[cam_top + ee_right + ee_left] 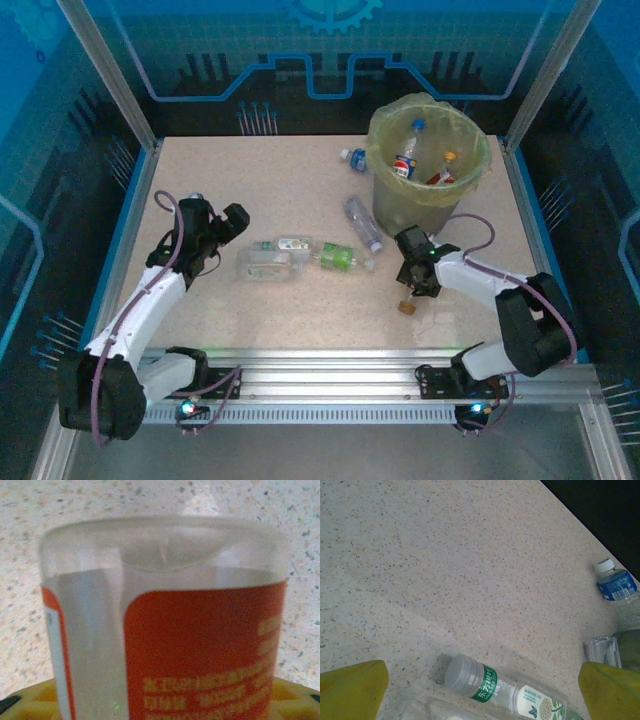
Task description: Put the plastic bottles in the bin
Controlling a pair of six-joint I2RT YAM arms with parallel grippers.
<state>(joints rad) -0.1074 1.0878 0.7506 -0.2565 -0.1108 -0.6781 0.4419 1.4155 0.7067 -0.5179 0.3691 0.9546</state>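
Right gripper points down at the table, just near of the bin, its forearm reaching left from a bent elbow. Its wrist view shows an orange-labelled bottle close above yellow pads; I cannot tell whether they clamp it. From overhead, that bottle is mostly a brown cap. Left gripper, fingers spread wide, hovers beside the lying bottles.

Top camera overlooks the whole table; left wrist camera, lower, shares its green-banded bottle.
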